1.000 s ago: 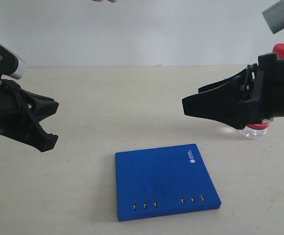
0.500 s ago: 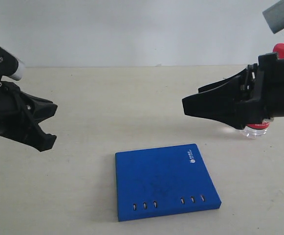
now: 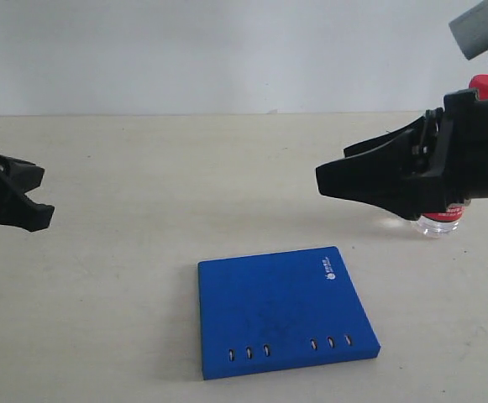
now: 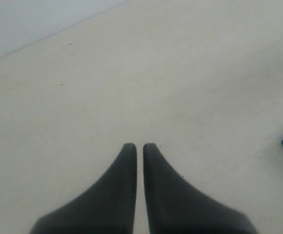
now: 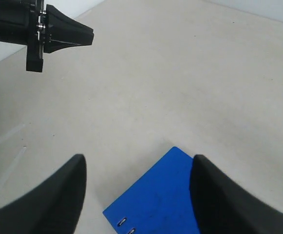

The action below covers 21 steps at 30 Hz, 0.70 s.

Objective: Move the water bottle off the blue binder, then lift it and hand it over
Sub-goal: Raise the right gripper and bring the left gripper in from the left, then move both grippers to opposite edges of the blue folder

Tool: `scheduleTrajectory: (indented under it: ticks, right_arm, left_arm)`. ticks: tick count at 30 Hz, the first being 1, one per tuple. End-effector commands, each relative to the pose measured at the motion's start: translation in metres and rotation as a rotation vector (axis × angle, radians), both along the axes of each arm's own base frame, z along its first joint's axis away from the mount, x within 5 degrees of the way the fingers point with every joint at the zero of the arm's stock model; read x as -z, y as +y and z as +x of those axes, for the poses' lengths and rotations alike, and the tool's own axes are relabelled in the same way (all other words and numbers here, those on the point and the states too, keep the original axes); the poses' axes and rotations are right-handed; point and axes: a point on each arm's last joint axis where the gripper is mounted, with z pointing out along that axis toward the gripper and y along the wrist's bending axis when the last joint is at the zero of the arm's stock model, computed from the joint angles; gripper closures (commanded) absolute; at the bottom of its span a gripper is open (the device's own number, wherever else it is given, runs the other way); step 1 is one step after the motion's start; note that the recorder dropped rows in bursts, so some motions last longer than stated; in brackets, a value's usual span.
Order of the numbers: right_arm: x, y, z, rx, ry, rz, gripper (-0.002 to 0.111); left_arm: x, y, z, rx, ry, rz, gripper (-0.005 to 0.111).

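Table [image 3: 185, 185]: lying pale beige, spreading flat beneath the left gripper [image 4: 140, 146] and the right gripper [image 5: 138, 161].
Wall [image 3: 227, 50]: rising whitish beyond both grippers.

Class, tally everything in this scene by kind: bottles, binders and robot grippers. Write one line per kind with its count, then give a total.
water bottle: 1
blue binder: 1
grippers: 2, the left gripper and the right gripper
Total: 4

Low frontal exterior; all 3 share blue binder [image 3: 285, 312].
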Motion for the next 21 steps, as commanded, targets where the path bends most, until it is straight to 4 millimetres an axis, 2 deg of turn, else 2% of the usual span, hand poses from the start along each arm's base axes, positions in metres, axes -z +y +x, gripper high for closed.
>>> scheduleTrajectory:
  ticks: [1, 8, 11, 13, 16, 19, 21]
  right_arm:
    - [-0.001, 0.000, 0.000, 0.005, -0.013, -0.003, 0.053]
    - [0.000, -0.003, 0.004, 0.050, -0.024, -0.022, 0.053]
    - [0.002, -0.008, 0.011, 0.137, -0.039, -0.057, 0.053]
    - [0.003, -0.008, 0.012, 0.156, -0.020, -0.049, 0.053]
    - [0.002, -0.007, 0.010, 0.173, 0.051, -0.003, 0.053]
    - [0.001, -0.004, 0.007, 0.146, 0.110, 0.040, 0.053]
    - [0.001, -0.003, 0.005, 0.136, 0.126, 0.051, 0.053]
  left_arm:
    - [-0.001, 0.001, 0.002, -0.006, -0.002, 0.003, 0.102]
    - [-0.001, -0.002, 0.001, -0.004, 0.009, -0.040, 0.102]
    - [-0.003, -0.030, -0.004, 0.249, 0.062, -0.221, 0.102]
    - [0.002, -0.052, -0.008, 0.420, 0.131, -0.313, 0.102]
    - [0.024, -0.077, -0.006, 0.480, 0.224, -0.274, 0.102]
    - [0.054, -0.090, -0.001, 0.437, 0.276, -0.113, 0.102]
    - [0.066, -0.095, 0.001, 0.416, 0.291, -0.039, 0.102]
